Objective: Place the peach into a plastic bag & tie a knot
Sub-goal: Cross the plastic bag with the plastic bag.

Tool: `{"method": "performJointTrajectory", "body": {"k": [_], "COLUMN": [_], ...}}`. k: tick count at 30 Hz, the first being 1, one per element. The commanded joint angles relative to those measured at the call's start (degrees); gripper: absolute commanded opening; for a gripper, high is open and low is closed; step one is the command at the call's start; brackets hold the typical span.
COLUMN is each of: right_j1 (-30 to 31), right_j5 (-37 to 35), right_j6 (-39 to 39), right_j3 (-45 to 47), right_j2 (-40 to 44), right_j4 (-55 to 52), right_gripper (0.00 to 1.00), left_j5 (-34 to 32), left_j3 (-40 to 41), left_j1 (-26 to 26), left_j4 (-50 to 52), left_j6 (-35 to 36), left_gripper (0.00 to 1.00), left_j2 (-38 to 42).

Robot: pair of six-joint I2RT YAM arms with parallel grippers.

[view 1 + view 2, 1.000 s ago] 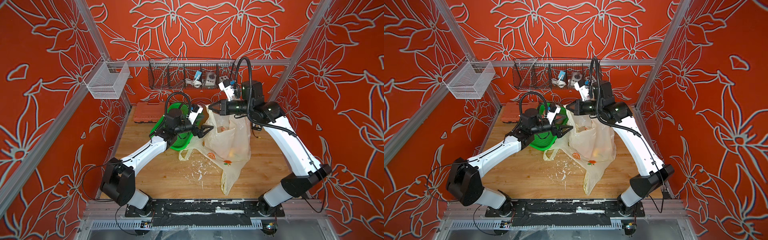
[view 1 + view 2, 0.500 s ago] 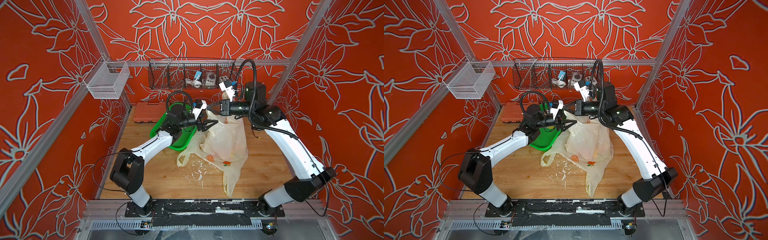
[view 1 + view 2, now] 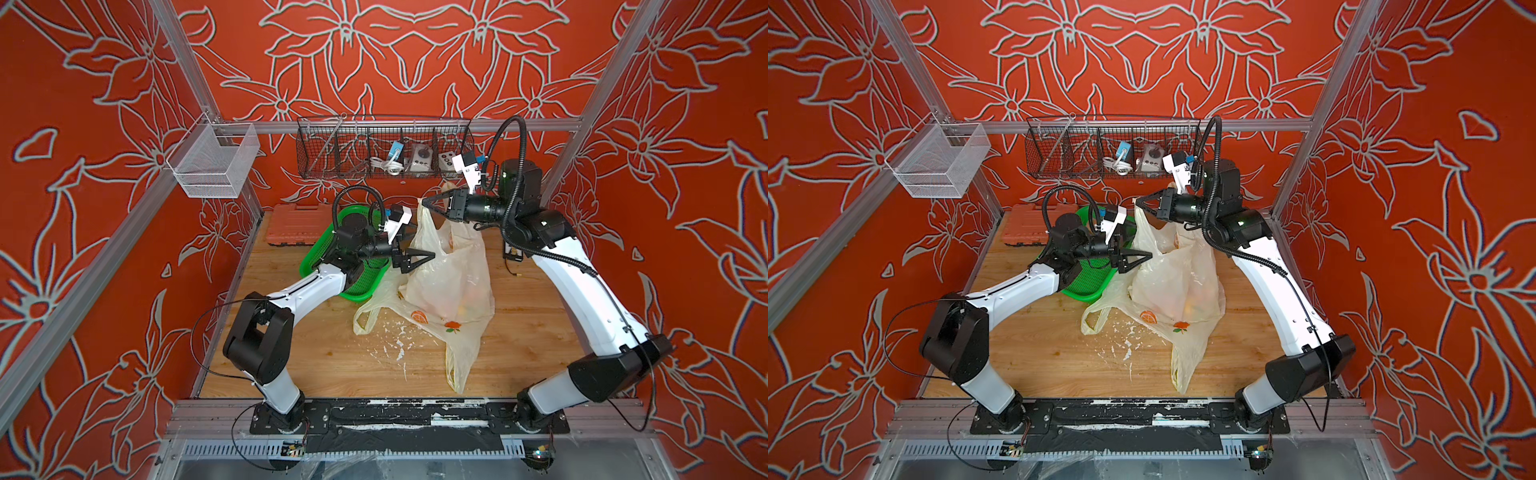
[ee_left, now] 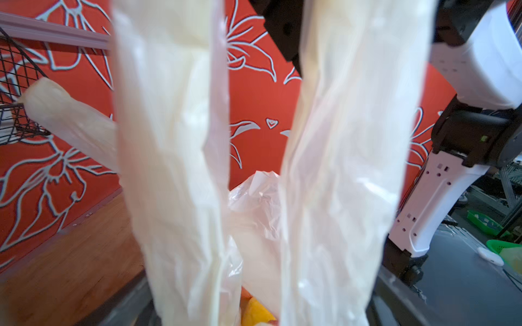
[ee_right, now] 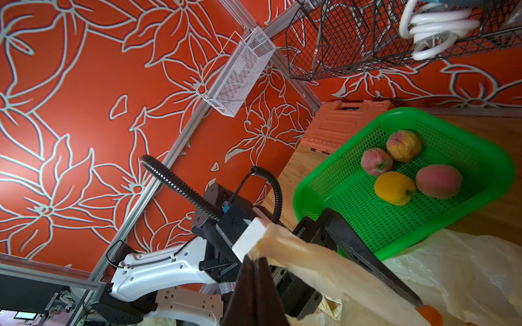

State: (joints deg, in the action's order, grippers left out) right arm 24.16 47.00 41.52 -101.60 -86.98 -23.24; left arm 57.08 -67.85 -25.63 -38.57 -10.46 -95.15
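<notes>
Bag hanging from one handle, other claw wide open

The right gripper [image 3: 427,202] is pinched tight on a handle of the plastic bag [image 3: 449,282] and holds it up, while the left gripper [image 3: 420,261] sits right against the bag's upper part with its jaws spread apart, gripping nothing. Three peaches [image 5: 437,181] lie in the green basket [image 5: 367,214] with a yellow pepper [image 5: 394,187] – something orange-yellow shows through the bottom of the bag, can't tell what. The bag's lower half slumps on the wooden tabletop [image 3: 332,353], which is littered with white flecks [image 3: 400,344]. Red walls [image 3: 395,54] with white flower outlines all round – a black wire rack [image 3: 332,149] on the back rail, a white mesh basket [image 3: 216,166] on the side post, and an orange case [image 3: 291,222] behind the green basket.
</notes>
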Motion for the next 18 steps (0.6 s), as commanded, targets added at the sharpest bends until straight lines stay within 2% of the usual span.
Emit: {"method": "performJointTrajectory", "body": {"k": [1,7,9,18], "right_j1": [0.2,0.9,1.0,1.1], "right_j5": [-2.8,-6.1,-6.8,-5.0], "right_j6": [1.9,2.8,3.4,8.7], "right_j3": [1.8,4.6,5.4,8.5], "right_j2": [1.6,3.2,3.6,5.6], "right_j4": [4.1,6.8,7.7,13.6], "right_gripper": [0.0,0.0,0.0,0.0], "left_j5": [1.8,1.2,1.1,-1.3], "left_j3": [-1.7,-3.8,-5.3,-6.2], "left_j1": [-1.1,-3.5,-4.0,-3.5], "left_j4": [-7.3,-8.5,-8.2,-9.7], "left_j6": [-5.1,-7.4,-8.0,-8.2], "left_gripper": [0.99,0.99,0.96,0.41], "left_j2": [-0.8,-2.4,-3.9,-6.3]}}
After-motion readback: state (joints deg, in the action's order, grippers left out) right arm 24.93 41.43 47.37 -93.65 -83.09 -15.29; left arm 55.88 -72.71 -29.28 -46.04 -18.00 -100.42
